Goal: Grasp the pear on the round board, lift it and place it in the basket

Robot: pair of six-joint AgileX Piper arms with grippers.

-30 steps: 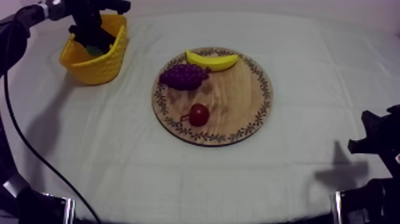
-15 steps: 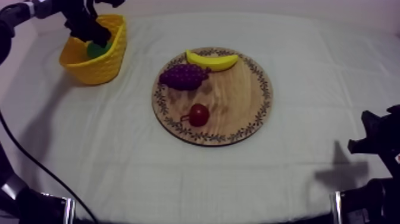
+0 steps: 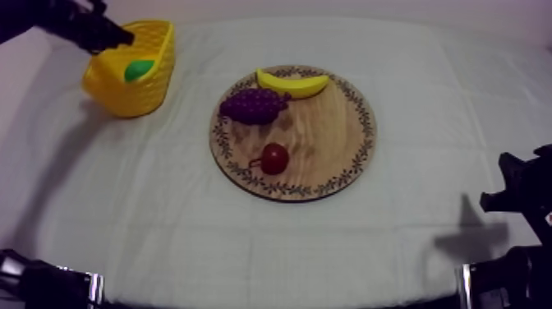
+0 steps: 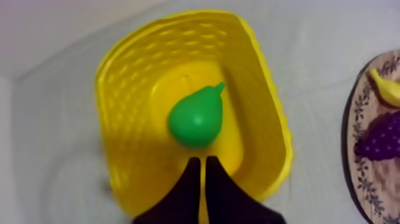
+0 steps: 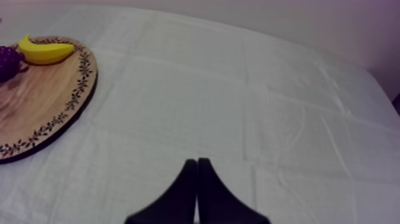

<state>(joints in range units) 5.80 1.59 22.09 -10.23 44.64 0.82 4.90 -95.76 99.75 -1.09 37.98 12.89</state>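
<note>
The green pear (image 3: 138,69) lies inside the yellow basket (image 3: 160,82) at the table's far left. My left gripper (image 3: 121,37) hovers just above the basket's far left rim, clear of the pear. In the left wrist view the pear (image 4: 196,116) rests on the floor of the basket (image 4: 137,89), and my left gripper (image 4: 202,159) is shut on nothing, its fingers together as a narrow wedge above the near wall. The round wooden board (image 3: 328,131) sits mid-table. My right gripper (image 5: 197,161) is shut and empty over bare cloth at the right side (image 3: 516,193).
On the board lie a banana (image 3: 292,83), a bunch of grapes (image 3: 255,105) and a small red fruit (image 3: 274,158). The right wrist view catches the board's edge (image 5: 41,101) with the banana (image 5: 44,52) and grapes (image 5: 7,62). Cloth surrounds the board.
My left gripper has risen out of the basket and drawn back to the left, its fingers closing. The pear stays behind in the basket. The right arm has not moved.
</note>
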